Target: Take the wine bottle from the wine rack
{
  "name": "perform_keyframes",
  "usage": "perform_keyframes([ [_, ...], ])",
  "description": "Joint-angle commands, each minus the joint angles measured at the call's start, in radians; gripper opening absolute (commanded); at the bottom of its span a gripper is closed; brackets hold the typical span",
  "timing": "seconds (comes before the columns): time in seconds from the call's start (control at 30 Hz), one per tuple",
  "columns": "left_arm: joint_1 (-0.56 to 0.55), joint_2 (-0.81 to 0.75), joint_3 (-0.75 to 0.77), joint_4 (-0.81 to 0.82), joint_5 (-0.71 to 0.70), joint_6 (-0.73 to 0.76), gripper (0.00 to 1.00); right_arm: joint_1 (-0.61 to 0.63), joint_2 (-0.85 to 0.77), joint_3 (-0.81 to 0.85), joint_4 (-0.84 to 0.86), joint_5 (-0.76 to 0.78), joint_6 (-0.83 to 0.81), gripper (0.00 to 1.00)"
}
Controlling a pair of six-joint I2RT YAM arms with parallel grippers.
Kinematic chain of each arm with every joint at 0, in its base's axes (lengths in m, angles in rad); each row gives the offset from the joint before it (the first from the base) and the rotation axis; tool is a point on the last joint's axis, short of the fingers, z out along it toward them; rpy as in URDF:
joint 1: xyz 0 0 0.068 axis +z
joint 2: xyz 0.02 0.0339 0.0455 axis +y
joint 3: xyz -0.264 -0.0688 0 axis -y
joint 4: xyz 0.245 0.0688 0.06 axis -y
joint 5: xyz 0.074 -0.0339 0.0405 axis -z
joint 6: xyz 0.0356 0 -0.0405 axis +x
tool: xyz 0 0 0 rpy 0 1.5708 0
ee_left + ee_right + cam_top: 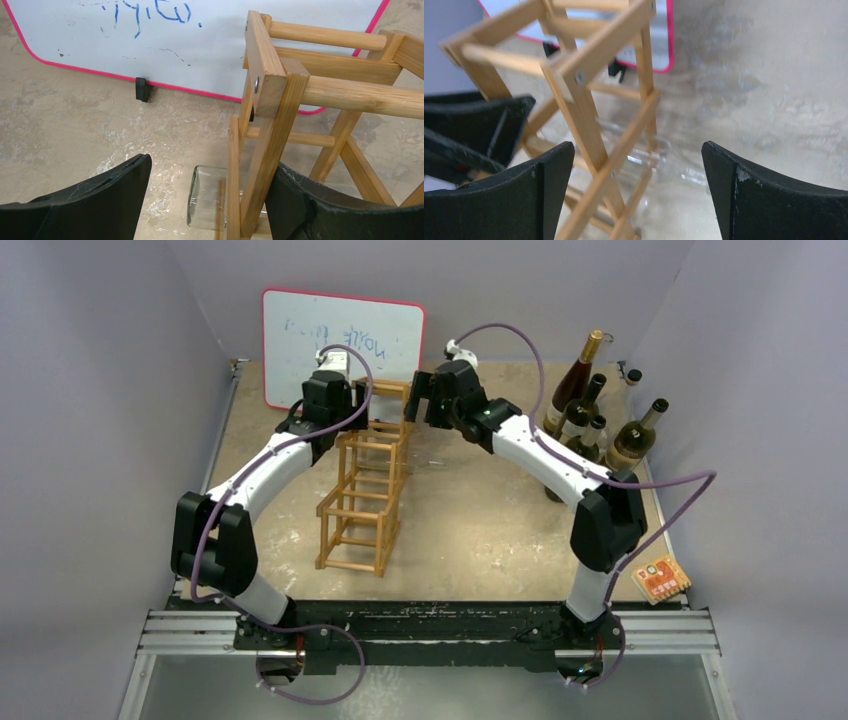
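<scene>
The wine rack, a light wooden ladder-like frame, stands mid-table and runs away from the arms. A clear glass wine bottle lies low in its far end, its flat base poking out past the corner post. My left gripper hangs open over that corner, one finger beside the bottle's base and clear of it, the other behind the post. From the rack's other side my right gripper stands wide open around the slats and the blurred bottle, gripping nothing. In the top view both grippers flank the rack's far end.
A red-edged whiteboard leans on the back wall just behind the rack, on a black clip foot. Several upright wine bottles cluster at the back right. An orange card lies at the table's near right edge.
</scene>
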Motion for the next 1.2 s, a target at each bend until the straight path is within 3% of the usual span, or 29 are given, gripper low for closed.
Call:
perform_keyframes([
  [0.0,0.024,-0.058,0.043,0.03,-0.03,-0.003,0.78,0.001,0.081,0.159,-0.002,0.092,-0.056,1.0],
  [0.43,0.024,-0.062,0.043,0.032,-0.018,-0.006,0.78,0.003,0.205,0.356,0.012,-0.093,-0.077,1.0],
  [0.53,0.025,-0.065,0.044,0.031,-0.017,-0.004,0.79,-0.003,0.129,0.266,0.029,-0.126,-0.006,1.0],
  [0.73,0.024,-0.067,0.04,0.037,-0.016,-0.005,0.79,-0.027,-0.135,-0.064,0.226,-0.045,0.135,1.0],
  [0.93,0.025,-0.069,0.041,0.035,-0.014,-0.005,0.79,-0.041,-0.198,-0.209,0.244,0.032,0.288,0.98],
  [1.0,0.025,-0.076,0.038,0.036,-0.015,-0.005,0.79,-0.041,-0.162,-0.193,0.151,0.095,0.437,0.98],
  [1.17,0.025,-0.078,0.033,0.041,-0.016,-0.004,0.79,-0.041,0.014,0.005,-0.275,0.159,0.752,0.96],
])
